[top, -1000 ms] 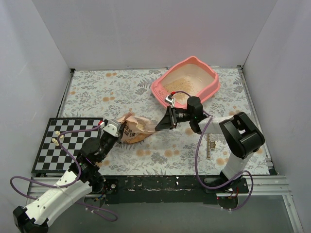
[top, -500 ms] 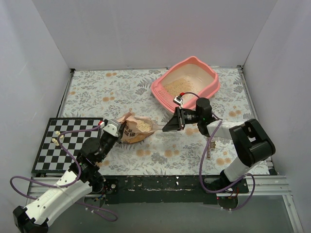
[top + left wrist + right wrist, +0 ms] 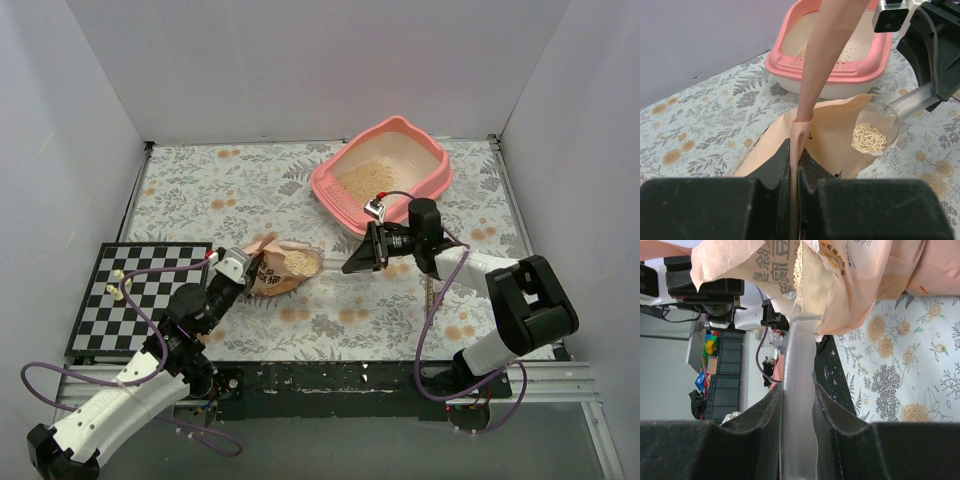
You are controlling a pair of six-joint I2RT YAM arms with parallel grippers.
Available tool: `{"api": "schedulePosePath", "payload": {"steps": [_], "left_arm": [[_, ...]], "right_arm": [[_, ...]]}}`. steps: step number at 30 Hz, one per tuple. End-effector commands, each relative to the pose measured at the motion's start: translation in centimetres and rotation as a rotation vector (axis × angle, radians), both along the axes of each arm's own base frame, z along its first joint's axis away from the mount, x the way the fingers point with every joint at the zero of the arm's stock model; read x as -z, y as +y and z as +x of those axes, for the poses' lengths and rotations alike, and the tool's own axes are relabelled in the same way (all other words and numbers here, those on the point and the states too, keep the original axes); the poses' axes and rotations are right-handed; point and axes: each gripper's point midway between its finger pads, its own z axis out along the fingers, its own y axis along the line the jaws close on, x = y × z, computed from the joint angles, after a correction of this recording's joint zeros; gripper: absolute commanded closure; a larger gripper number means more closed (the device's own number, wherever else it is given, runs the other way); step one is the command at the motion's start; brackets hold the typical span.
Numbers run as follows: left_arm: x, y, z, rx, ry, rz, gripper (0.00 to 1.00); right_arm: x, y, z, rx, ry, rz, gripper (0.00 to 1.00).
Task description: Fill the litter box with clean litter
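1. Top: the box (image 3: 335, 200) sits at the back, just right of centre, with a thin layer of litter (image 3: 365, 180) in it and cream floor showing around that (nowhere near full, I'd say). The bag (image 3: 270, 282) lies mid-table, well apart from the box. The scoop (image 3: 300, 262) has its bowl in the bag's mouth, loaded. The left gripper (image 3: 252, 264) is at the bag's edge and the right gripper (image 3: 352, 265) is on the scoop handle.
2. Left wrist: jaws all but closed, pinching a strip of bag film and holding the mouth up. The film is thin and floppy, so the mouth would likely collapse if let go. The scoop holds a small heap, well below its rim.
3. Right wrist: jaws narrow, clamped on the clear handle, which runs between the fingers into the bag. The handle is stiff, slick plastic (it could twist in the grip). The litter is loose and light and would pour off at any tilt. Keep the bowl level across to the box, then tip it over the cream floor.
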Motion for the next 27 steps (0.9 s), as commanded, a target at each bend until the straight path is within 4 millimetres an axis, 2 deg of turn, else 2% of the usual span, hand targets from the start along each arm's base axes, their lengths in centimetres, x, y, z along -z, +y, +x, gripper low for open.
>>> {"api": "schedulePosePath", "payload": {"steps": [1, 15, 27], "left_arm": [[-1.6, -1.9, -1.1, 0.120, -0.049, -0.045, 1.00], [-0.5, -4.4, -2.2, 0.265, 0.006, -0.033, 1.00], [-0.7, -4.0, -2.1, 0.243, -0.009, -0.036, 1.00]], "right_arm": [[-1.1, -0.5, 0.3, -0.011, -0.038, -0.024, 0.99], [-2.3, -1.5, 0.5, 0.022, -0.033, -0.023, 0.99], [-1.8, -3.4, -0.5, 0.052, -0.020, -0.017, 0.99]]}}
